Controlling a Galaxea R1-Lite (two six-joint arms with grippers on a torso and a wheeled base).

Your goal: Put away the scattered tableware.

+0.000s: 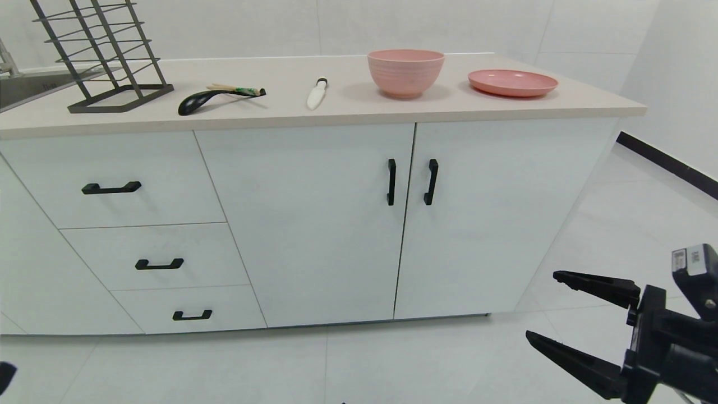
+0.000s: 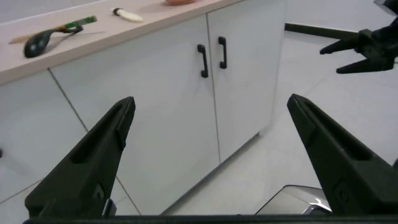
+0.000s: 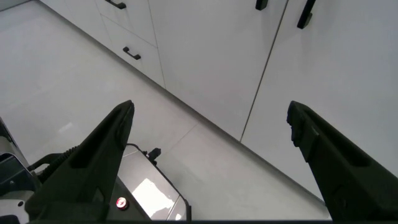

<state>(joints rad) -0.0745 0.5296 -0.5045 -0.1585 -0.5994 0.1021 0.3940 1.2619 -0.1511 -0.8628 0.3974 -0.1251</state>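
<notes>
On the beige countertop (image 1: 348,106) lie a black spoon (image 1: 202,100) across a pair of chopsticks (image 1: 235,89), a white-handled utensil (image 1: 317,93), a pink bowl (image 1: 405,72) and a pink plate (image 1: 512,82). A black wire dish rack (image 1: 106,53) stands at the counter's left end. My right gripper (image 1: 542,304) hangs open and empty low at the right, well below the counter and in front of the cabinet. My left gripper (image 2: 211,102) is open and empty too, facing the cabinet doors, with the spoon (image 2: 37,43) and white utensil (image 2: 127,15) far off. The right gripper (image 3: 209,107) looks down at floor and cabinet.
Below the counter are two white doors with black handles (image 1: 391,181) (image 1: 431,181) and three drawers (image 1: 111,188) to the left. A sink (image 1: 28,84) sits at the far left. Open tiled floor (image 1: 392,365) lies between me and the cabinet.
</notes>
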